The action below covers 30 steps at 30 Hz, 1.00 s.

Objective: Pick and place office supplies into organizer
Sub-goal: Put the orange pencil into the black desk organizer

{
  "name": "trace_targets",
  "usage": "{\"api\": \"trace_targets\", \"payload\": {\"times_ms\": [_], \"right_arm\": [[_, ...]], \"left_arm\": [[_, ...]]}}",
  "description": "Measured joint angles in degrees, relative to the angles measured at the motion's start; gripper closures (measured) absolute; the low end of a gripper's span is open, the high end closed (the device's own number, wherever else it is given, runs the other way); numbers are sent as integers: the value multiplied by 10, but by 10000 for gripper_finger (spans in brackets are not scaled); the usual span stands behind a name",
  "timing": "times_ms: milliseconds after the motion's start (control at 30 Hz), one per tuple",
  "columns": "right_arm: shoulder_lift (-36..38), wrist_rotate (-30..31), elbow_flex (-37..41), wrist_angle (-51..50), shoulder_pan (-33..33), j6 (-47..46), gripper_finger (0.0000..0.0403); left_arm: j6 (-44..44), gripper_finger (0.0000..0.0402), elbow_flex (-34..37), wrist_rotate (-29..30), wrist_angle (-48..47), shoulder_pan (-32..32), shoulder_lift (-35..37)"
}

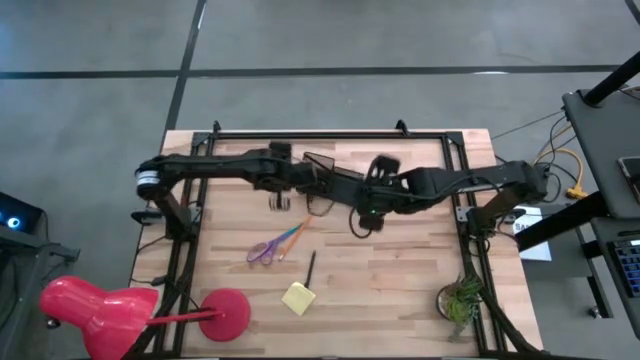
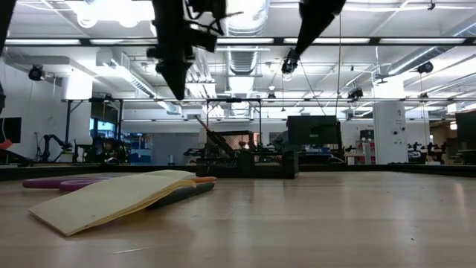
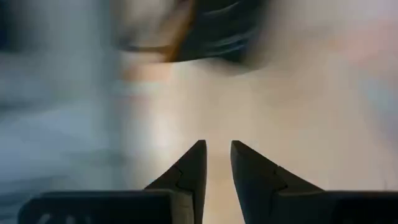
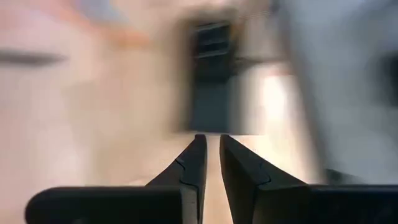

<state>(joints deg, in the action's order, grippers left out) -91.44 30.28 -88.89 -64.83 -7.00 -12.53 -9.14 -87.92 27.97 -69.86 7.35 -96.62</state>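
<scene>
High view: both arms meet over the organizer [image 1: 322,172] at the table's [image 1: 400,280] far middle, hiding most of it. Left gripper [image 3: 217,163] fingers slightly apart, empty; right gripper [image 4: 212,158] nearly together, empty. Scissors [image 1: 266,250], black pen [image 1: 311,268], sticky pad [image 1: 299,297] lie nearer. Red lamp [image 1: 130,308] and plant [image 1: 460,300] at near corners.
</scene>
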Motion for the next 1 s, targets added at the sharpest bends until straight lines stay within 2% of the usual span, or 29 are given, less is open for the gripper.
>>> {"api": "trace_targets", "payload": {"times_ms": [67,100,167,333,467,567,767,867,1000], "right_arm": [[-9,-140,18,30,13,18,364],[-17,-206,27,52,20,18,364],[-35,-278,46,109,28,15,365],[-97,-286,49,199,28,104,365],[-159,-288,10,197,28,206,351],[-203,-288,-30,186,32,260,333],[-287,-287,-114,178,54,328,282],[-324,-288,-151,164,73,348,267],[-367,-291,-188,130,99,371,269]], "left_arm": [[110,343,28,-168,26,-1,30],[148,343,46,-215,57,-9,44],[190,343,95,-229,116,-31,79],[259,343,229,-196,156,-86,158],[366,343,327,-194,164,-128,220],[456,343,381,-194,205,-158,266],[580,343,429,-181,292,-194,333],[598,343,431,-163,286,-202,349],[605,343,431,-153,283,-215,369]]}}
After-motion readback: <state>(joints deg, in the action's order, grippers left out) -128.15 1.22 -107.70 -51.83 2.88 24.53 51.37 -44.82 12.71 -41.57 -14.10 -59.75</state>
